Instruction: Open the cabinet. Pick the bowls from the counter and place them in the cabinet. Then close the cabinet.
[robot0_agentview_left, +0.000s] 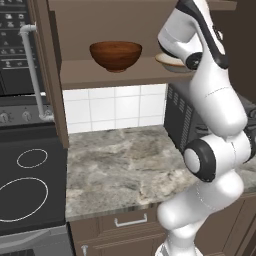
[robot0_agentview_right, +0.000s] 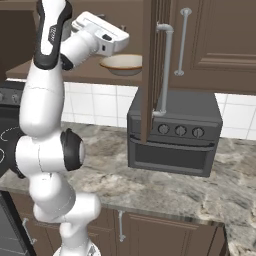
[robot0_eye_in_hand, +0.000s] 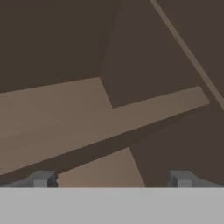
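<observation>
Both bowls, the wooden bowl (robot0_agentview_left: 115, 55) and the cream bowl (robot0_agentview_right: 122, 64), sit on the cabinet (robot0_agentview_left: 125, 74) shelf, with your tool (robot0_eye_in_hand: 111, 179) empty, fingers apart, just beside the cream bowl. Pull back carelessly and you could knock it off the shelf, or catch the open right door (robot0_agentview_right: 148, 70) before closing.

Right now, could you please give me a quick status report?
Gripper open, empty, inside the cabinet. Both bowls shelved: wooden bowl, cream bowl. Cabinet doors open; my arm is still in the way.
</observation>
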